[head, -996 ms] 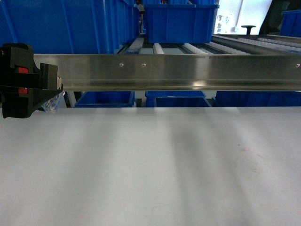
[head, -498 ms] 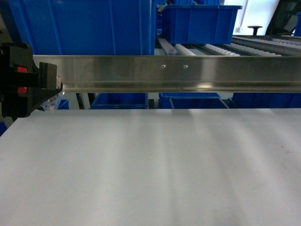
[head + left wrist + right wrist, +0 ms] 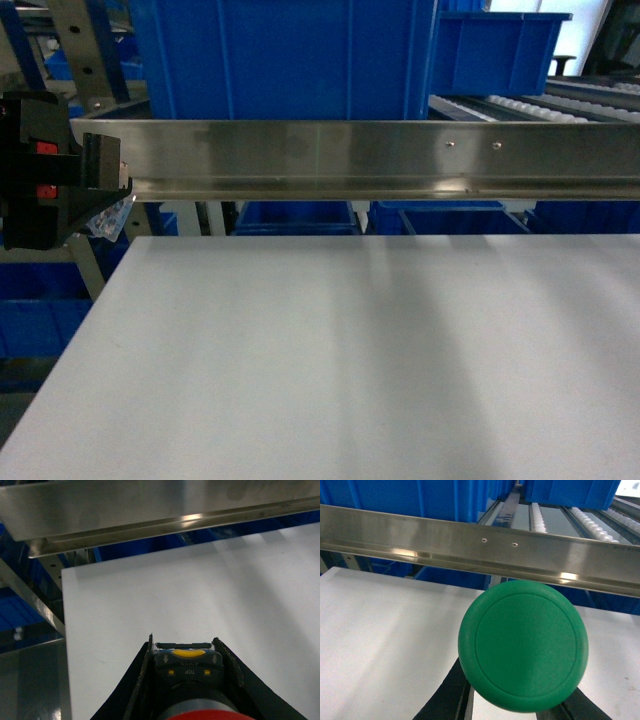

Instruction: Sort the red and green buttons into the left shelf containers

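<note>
Green button [image 3: 523,645] hides the right tool; red button [image 3: 200,715] is cropped.

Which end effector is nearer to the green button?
Right. The right end effector grips the green button itself; the left end effector holds the red button instead.

White tabletop [image 3: 350,350] fills the lower frame, faint light streaks across it. Brushed steel rail [image 3: 400,155] runs horizontally across the upper third, two small screw holes right of centre. Conveyor rollers [image 3: 540,105] at upper right behind the rail. Perforated metal upright [image 3: 85,50] at upper left. Bright window-like patch at top right corner.
</note>
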### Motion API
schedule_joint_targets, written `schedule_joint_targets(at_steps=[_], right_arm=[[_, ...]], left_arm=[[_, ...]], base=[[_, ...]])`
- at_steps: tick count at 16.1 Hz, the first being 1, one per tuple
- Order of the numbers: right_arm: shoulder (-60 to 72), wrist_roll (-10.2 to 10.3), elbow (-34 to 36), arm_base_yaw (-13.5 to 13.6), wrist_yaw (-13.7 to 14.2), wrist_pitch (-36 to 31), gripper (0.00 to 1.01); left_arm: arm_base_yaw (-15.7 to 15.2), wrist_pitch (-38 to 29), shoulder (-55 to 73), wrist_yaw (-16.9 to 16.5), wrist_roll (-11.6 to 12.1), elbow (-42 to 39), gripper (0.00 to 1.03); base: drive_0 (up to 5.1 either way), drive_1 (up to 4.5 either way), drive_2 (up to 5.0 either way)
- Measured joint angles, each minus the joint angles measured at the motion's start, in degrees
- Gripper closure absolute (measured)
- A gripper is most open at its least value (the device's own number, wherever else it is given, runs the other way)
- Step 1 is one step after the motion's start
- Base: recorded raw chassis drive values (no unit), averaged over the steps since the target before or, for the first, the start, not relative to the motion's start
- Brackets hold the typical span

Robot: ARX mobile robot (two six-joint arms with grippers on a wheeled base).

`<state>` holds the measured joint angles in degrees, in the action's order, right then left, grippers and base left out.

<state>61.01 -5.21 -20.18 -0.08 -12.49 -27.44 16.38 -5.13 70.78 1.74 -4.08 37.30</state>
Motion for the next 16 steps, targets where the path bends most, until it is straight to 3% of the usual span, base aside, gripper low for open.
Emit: schedule_joint_targets(at_steps=[16], right_arm=[[0.00,0.00,0.00,0.04,-0.04,0.02,0.77]], left_arm=[[0.00,-0.04,0.00,0.00,0.00,0.00,0.74]], base=[[-4.9,2.43,2.4]])
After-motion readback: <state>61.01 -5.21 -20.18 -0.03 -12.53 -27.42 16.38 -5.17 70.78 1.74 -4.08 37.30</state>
